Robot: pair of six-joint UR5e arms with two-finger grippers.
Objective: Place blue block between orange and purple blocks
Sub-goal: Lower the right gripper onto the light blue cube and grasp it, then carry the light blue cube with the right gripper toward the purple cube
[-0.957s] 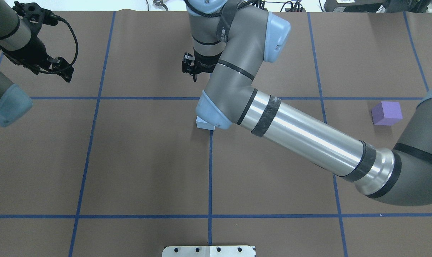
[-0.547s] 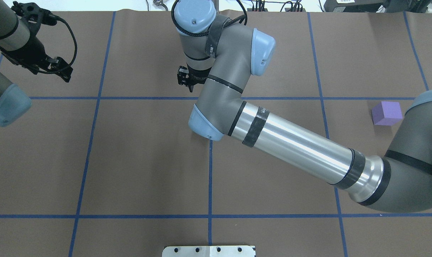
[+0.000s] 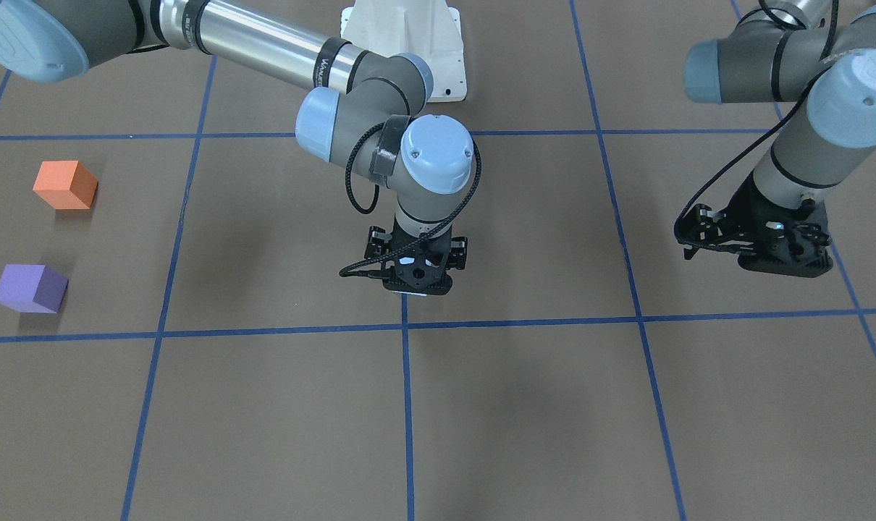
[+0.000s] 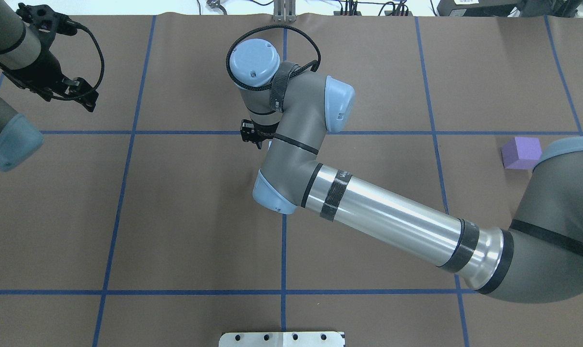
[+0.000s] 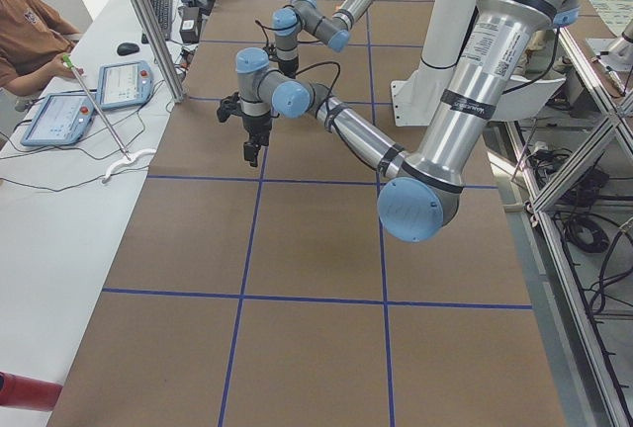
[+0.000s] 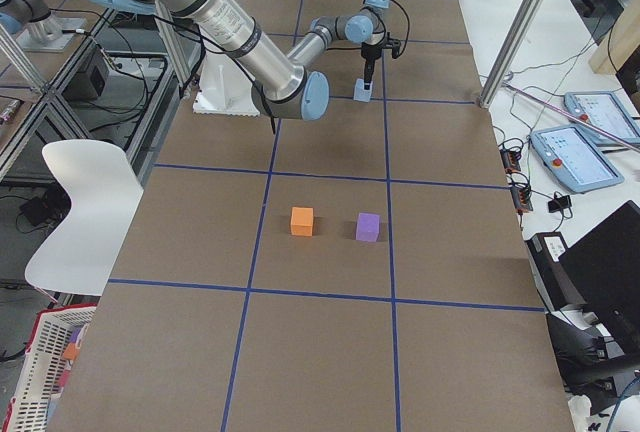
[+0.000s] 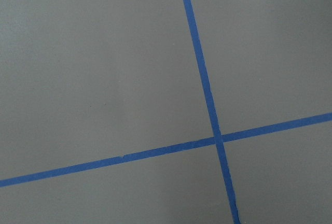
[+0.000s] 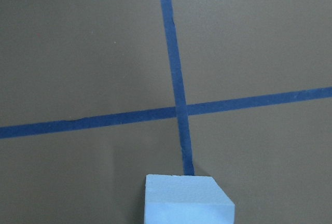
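Note:
The pale blue block (image 8: 187,199) sits on the brown table at the bottom edge of the right wrist view, just short of a crossing of blue tape lines. It also shows in the exterior right view (image 6: 362,90). My right gripper (image 3: 416,281) points straight down directly over it; I cannot tell whether it is open or shut. In the overhead view the right gripper (image 4: 253,136) and arm hide the block. The orange block (image 3: 65,184) and the purple block (image 3: 29,288) stand a small gap apart at the table's far right. My left gripper (image 3: 764,250) hangs empty over bare table; it is open.
The white robot base plate (image 3: 402,43) is at the robot's edge of the table. Blue tape lines (image 7: 210,115) cross the brown mat. An operator (image 5: 30,42) and tablets (image 6: 590,142) are beyond the far edge.
My right wrist and gripper have moved toward the robot's side and now cover the blue block, which showed beside the elbow a second ago. The left arm has not moved.

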